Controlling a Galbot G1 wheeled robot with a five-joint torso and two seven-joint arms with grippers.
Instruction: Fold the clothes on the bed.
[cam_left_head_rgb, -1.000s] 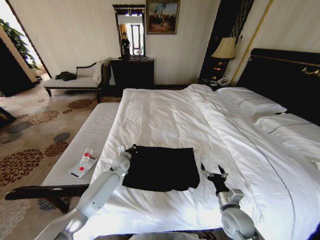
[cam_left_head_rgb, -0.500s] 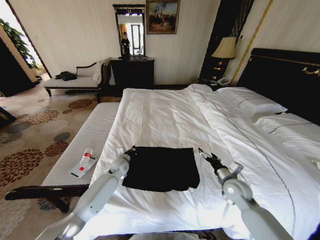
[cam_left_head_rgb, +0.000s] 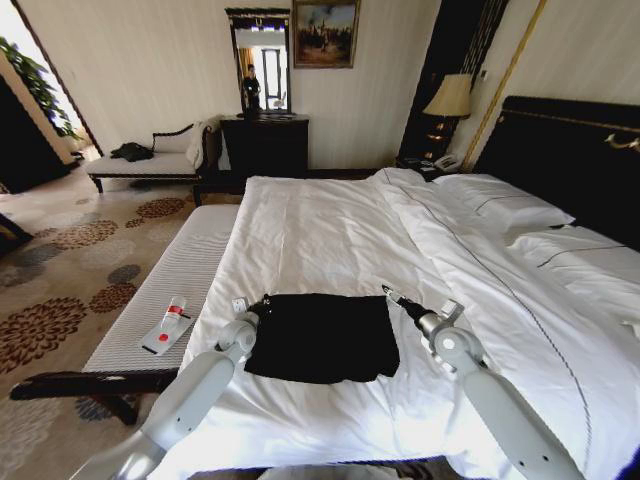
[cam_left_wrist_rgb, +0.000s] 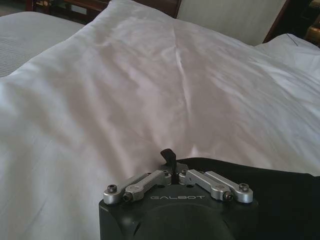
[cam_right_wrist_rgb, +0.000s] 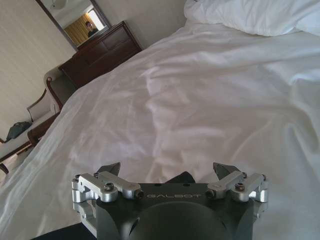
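The black T-shirt (cam_left_head_rgb: 322, 336) lies as a flat, roughly rectangular fold on the white duvet of the bed (cam_left_head_rgb: 330, 230), near the bed's foot edge and well apart from the pillows (cam_left_head_rgb: 505, 205) by the dark headboard. The left gripper (cam_left_head_rgb: 262, 301) sits at the T-shirt's far left corner, low over the duvet; in the left wrist view its fingers (cam_left_wrist_rgb: 169, 156) are drawn together into a single tip right at the edge of the black cloth (cam_left_wrist_rgb: 280, 195), though whether cloth is caught between them cannot be told. The right gripper (cam_left_head_rgb: 396, 299) hovers just beside the T-shirt's far right corner, and in the right wrist view its fingers (cam_right_wrist_rgb: 222, 170) stand spread wide, with a dark corner of the T-shirt showing between them. Left of the bed, a striped bench (cam_left_head_rgb: 180, 275) carries a small bottle (cam_left_head_rgb: 175, 311).
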